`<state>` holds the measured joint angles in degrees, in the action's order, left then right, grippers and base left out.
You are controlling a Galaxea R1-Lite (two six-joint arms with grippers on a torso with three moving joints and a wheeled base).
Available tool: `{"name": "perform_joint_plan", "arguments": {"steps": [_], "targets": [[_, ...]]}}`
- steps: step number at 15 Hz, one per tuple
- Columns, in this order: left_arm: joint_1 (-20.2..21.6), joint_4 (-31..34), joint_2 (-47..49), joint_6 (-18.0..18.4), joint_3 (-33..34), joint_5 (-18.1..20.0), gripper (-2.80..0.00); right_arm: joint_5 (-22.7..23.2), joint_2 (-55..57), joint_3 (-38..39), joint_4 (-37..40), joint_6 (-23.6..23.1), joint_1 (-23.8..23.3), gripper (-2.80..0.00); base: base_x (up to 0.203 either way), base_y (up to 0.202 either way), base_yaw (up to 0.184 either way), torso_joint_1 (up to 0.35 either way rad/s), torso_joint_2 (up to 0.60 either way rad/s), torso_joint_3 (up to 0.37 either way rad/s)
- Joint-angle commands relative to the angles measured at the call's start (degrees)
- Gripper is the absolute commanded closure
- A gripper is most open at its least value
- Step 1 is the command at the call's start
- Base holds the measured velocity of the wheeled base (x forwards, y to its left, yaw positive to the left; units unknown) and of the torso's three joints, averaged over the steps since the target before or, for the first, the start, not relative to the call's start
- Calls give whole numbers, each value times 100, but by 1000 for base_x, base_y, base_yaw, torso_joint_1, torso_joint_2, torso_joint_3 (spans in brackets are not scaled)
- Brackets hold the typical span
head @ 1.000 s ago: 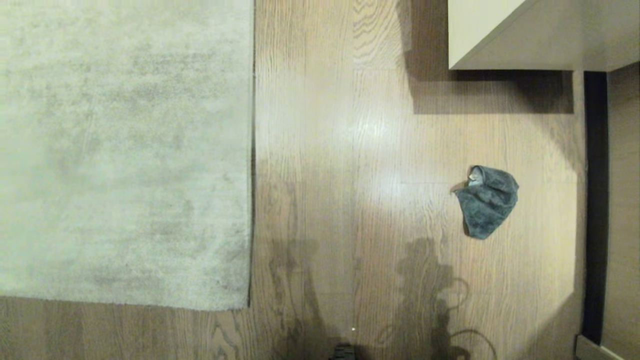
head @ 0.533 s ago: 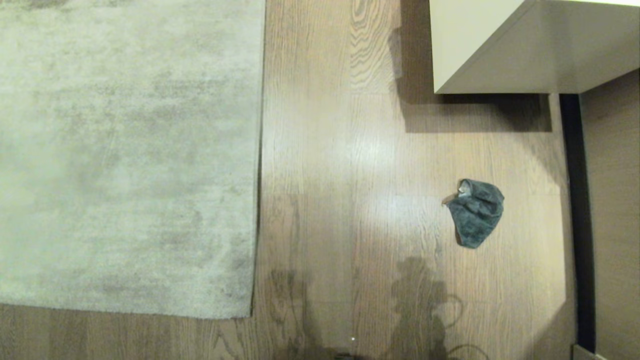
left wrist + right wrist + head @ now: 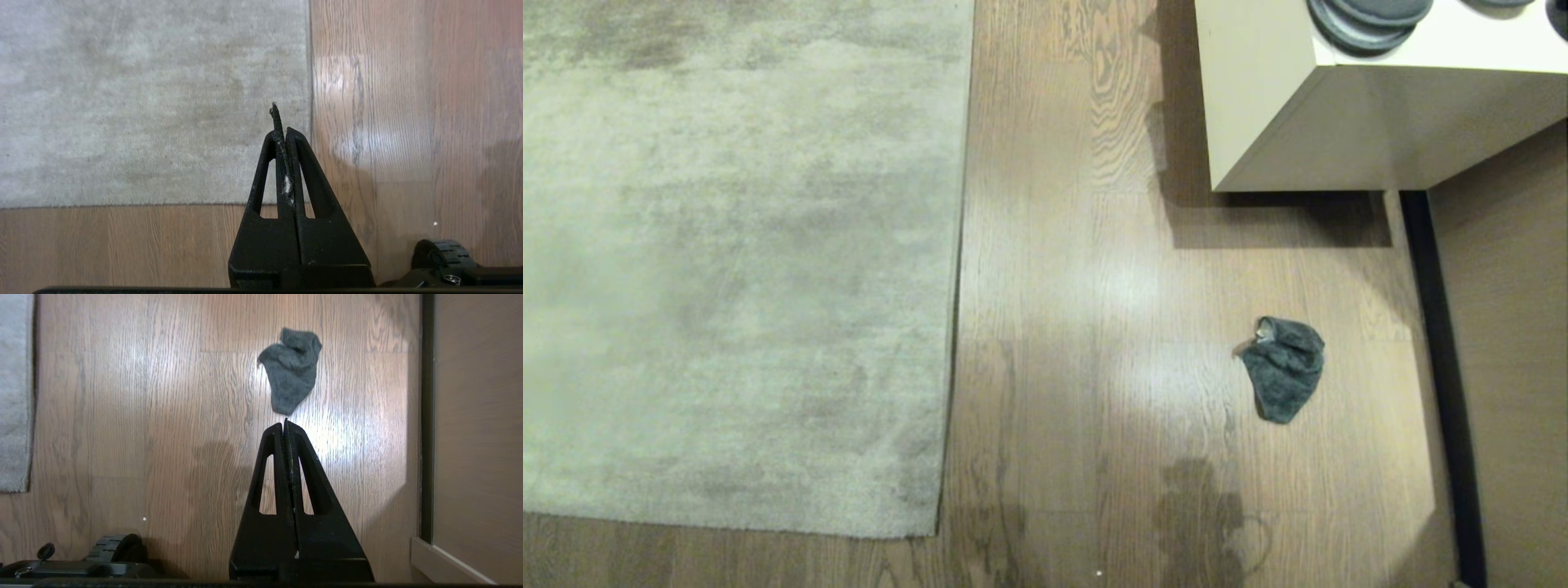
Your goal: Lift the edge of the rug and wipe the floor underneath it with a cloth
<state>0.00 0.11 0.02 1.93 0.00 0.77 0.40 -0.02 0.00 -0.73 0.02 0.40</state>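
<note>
Task status: nothing started, as far as the views show. The rug edge (image 3: 956,327) lies flat on the floor (image 3: 1078,269), straight border and near corner both down, no lift. The cloth (image 3: 1284,369) sits crumpled on the bare planks well to the right of the rug, near the white cabinet (image 3: 1258,106) and apart from it, untouched. Left tool (image 3: 281,122): fingers pressed together, empty apart from a fleck of lint between them; it hangs above the rug's corner area without contact. Right tool (image 3: 286,426): fingers likewise together, empty; it points toward the cloth, which lies just beyond its tip in the wrist view, not touched. Neither arm appears in the head view. Remaining, by my reading: pick up the cloth, raise the rug border, wipe the planks beneath. All steps outstanding.
</note>
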Motion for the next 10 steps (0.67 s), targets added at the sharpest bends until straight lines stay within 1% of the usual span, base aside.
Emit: {"name": "perform_joint_plan", "arguments": {"steps": [1,10], "targets": [[0,-2,6,-8,0,-6,0,4,11,0,-6,-2,4,0,0,0,0,2,4,203],[0,-2,6,-52,0,25,0,4,11,0,-6,-2,0,0,0,0,0,2,4,200]]}}
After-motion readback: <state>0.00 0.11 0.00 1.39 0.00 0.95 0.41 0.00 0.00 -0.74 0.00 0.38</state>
